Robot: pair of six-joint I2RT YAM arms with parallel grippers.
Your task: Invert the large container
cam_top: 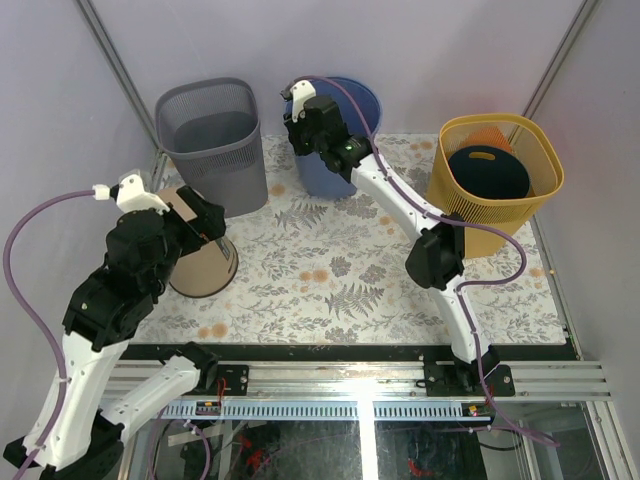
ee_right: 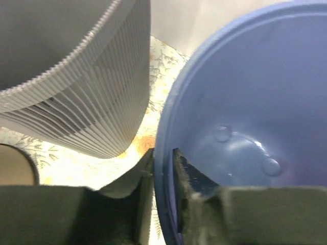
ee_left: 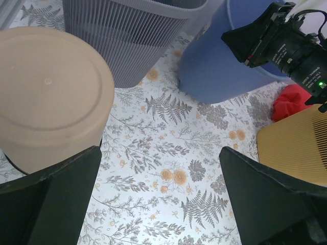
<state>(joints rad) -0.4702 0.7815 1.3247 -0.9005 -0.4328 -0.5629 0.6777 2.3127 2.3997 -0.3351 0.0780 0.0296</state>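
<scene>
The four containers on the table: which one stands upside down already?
The beige bucket at the near left: its closed flat base faces up. The grey bin, the blue bucket and the yellow basket all stand with their open mouths up.

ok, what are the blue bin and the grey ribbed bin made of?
Blue bin: looks like smooth moulded plastic with a slight gloss, judging by the soft highlights and round moulding marks on its floor. Grey bin: probably plastic too, matte, its wall formed in fine vertical ribs with a toothed rim.

A lab's robot test cell: plain enclosure walls (cam_top: pixel 420 50), aluminium mounting rail (cam_top: pixel 330 378) (tablecloth (cam_top: pixel 300 290) floral).
</scene>
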